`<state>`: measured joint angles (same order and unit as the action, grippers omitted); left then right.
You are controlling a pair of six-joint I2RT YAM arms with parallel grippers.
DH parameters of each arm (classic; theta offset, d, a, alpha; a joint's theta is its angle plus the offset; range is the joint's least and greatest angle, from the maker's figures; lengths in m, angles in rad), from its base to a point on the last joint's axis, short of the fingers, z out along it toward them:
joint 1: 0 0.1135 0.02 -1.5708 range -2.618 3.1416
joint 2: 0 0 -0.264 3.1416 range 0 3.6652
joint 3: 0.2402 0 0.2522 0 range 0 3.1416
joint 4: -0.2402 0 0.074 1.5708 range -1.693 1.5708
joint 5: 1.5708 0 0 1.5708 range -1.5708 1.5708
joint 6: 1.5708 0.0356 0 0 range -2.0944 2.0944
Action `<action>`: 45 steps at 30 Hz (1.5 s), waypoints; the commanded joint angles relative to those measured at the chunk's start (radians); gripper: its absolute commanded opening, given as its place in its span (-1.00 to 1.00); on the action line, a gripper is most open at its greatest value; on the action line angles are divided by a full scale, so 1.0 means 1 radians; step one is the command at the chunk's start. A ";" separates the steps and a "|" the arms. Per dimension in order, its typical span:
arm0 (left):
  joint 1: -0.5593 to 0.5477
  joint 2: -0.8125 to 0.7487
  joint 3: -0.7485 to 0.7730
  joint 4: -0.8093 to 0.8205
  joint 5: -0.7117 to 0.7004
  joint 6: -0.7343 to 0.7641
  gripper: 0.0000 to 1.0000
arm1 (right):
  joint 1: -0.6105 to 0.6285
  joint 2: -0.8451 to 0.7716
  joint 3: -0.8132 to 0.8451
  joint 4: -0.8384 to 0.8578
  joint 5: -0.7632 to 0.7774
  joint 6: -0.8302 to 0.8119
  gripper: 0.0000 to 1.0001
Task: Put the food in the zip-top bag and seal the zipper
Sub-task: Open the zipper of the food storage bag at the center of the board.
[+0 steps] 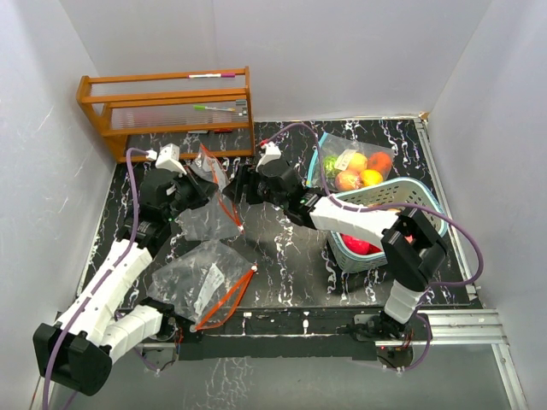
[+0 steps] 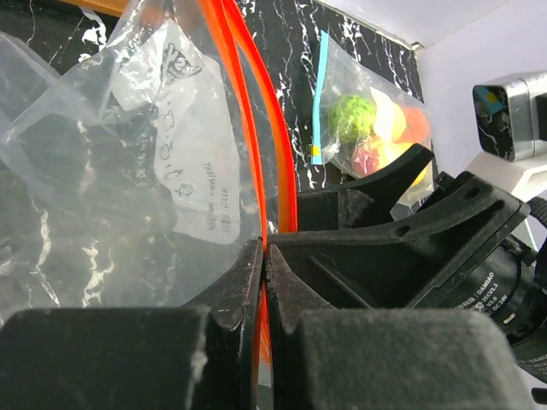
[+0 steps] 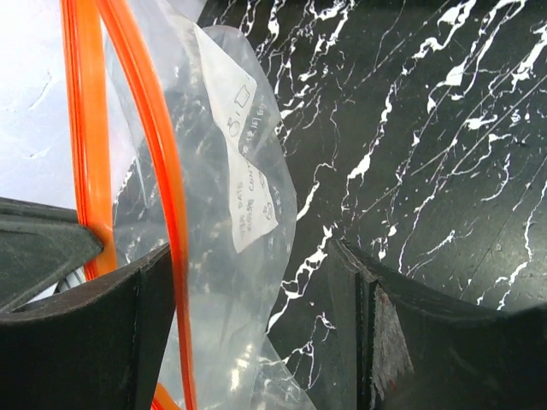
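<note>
Left hand (image 2: 263,256) is clamped tight on the orange zipper (image 2: 248,128) of a clear zip-top bag (image 2: 128,171) at the middle of the counter (image 1: 291,256). The right hand (image 3: 256,256) has its fingers parted either side of the bag's film. Toy fruits (image 1: 359,169) lie in a blue-zippered bag (image 1: 338,145) near the far right corner, behind the teal basket (image 1: 427,201), which holds a red fruit (image 1: 355,245).

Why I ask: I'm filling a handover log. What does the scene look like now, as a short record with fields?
left gripper: shut on the orange zipper of a clear zip-top bag
right gripper: open, bag film between its fingers
held bag contents: none visible
spare bag: empty, lying flat nearer the arm bases
teal basket: red and pink food inside
filled bag: blue zipper, holds fruit, behind the basket
</note>
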<state>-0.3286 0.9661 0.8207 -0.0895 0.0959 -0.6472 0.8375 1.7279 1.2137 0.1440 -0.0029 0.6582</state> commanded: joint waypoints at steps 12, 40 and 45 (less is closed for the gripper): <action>-0.002 -0.055 0.029 0.008 0.047 -0.011 -1.00 | 0.003 0.088 0.109 0.021 -0.063 -0.029 -0.61; -0.004 0.058 0.120 -0.011 0.095 0.054 -0.55 | 0.033 -0.328 -0.187 0.029 0.304 -0.134 -0.85; -0.004 0.079 0.115 0.090 0.239 0.017 -0.22 | 0.036 -0.327 -0.173 0.024 0.323 -0.137 -0.85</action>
<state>-0.3363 1.0492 0.9356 -0.1291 0.1661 -0.5835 0.8654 1.4071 0.9989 0.0998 0.3218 0.5472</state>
